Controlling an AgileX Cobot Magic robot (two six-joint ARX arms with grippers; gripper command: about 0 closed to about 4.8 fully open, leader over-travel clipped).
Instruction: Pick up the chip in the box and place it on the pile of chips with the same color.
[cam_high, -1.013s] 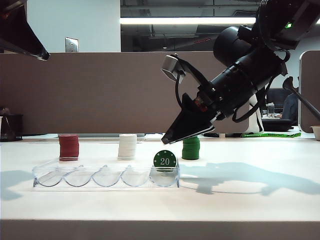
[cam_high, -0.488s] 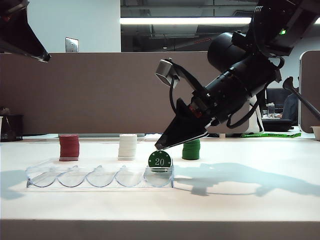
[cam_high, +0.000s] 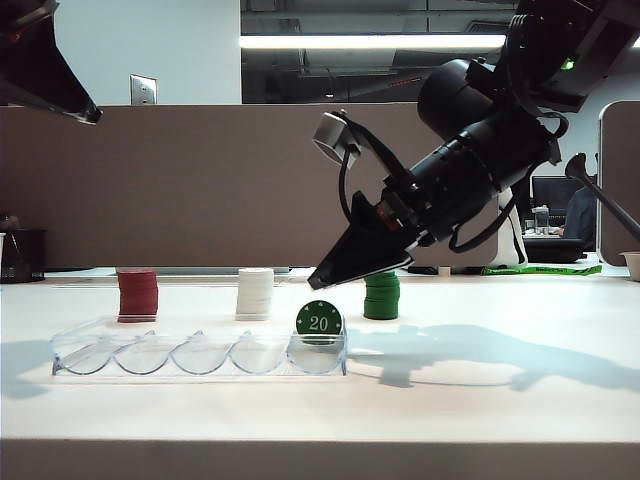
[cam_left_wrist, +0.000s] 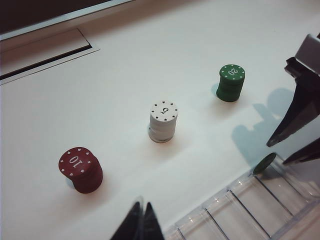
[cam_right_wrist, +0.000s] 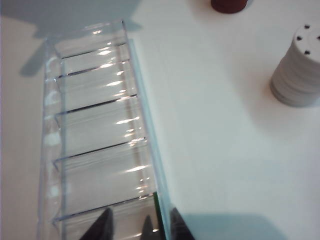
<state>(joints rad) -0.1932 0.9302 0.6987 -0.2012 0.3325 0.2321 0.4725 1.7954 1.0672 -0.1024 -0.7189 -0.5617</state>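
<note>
on the table (cam_high: 500, 400): everything here is being placed against the box.
box (cam_high: 200, 355): a long clear tray with five rounded slots is lying flat near the front of the table; in the right wrist view (cam_right_wrist: 95, 135) four of its slots are showing bare.
chip (cam_high: 319, 321): a dark green disc marked "20" is standing on edge in the box's end slot, the one nearest the green pile; in the left wrist view (cam_left_wrist: 264, 163) it is showing edge-on at that end.
green pile (cam_high: 381, 296): a short stack is sitting behind the box, just past its chip end; the same stack (cam_left_wrist: 230, 83) is showing a "20" on top.
white stack (cam_high: 255, 293): standing behind the box's middle, apart from it (cam_left_wrist: 163, 122) (cam_right_wrist: 300, 70).
red stack (cam_high: 138, 294): standing behind the box's far end from the chip (cam_left_wrist: 80, 169).
right gripper (cam_high: 330, 272): hanging just above the chip end of the box, pointing down at a slant, not touching the chip; its jaws are standing apart and gripping nothing, with the fingertips (cam_right_wrist: 105, 225) framing the end slot.
left gripper (cam_left_wrist: 140, 225): hovering high over the red-stack end of the box, its tips pressed together and carrying nothing.
</note>
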